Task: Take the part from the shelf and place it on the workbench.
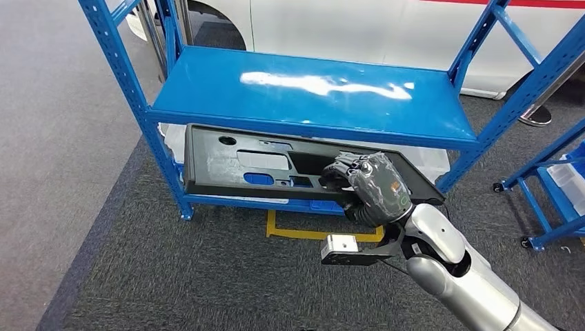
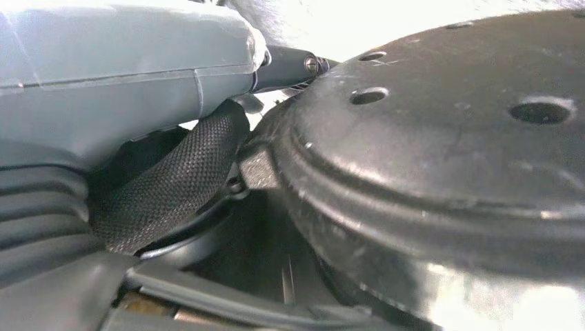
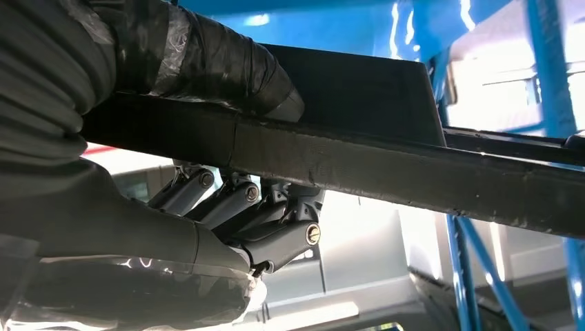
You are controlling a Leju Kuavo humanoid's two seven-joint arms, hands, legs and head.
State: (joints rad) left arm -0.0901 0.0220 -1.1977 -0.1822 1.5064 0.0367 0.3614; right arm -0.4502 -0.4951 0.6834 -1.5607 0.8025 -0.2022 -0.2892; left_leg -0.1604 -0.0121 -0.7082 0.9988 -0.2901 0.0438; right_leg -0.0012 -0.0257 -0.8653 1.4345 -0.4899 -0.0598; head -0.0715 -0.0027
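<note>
Nearest the camera in the head view, the silver right arm is reaching in from the lower right. The right hand (image 1: pixel 369 187) is clamping the near edge of the black part (image 1: pixel 269 167), a long flat panel with cut-outs. The part is being held up below the upper board of the blue shelf (image 1: pixel 314 89), its near edge projecting slightly past the shelf front.

The floor is showing dark grey carpet (image 1: pixel 193 276) with a yellow tape marking (image 1: pixel 303 233) just in front of the shelf. Beyond the shelf, a white vehicle body (image 1: pixel 359 27) is standing. A second blue rack (image 1: pixel 559 193) on castors is sitting at the right edge.

The right wrist view is adding the grip detail: the thumb (image 3: pixel 221 62) is pressing on one face of the part's edge (image 3: pixel 386 165), and the fingers (image 3: pixel 255 214) are curling against the opposite face.

The left wrist view is showing the left hand (image 2: pixel 165 179) close to a dark round perforated surface; whether its fingers are apart or together cannot be told.
</note>
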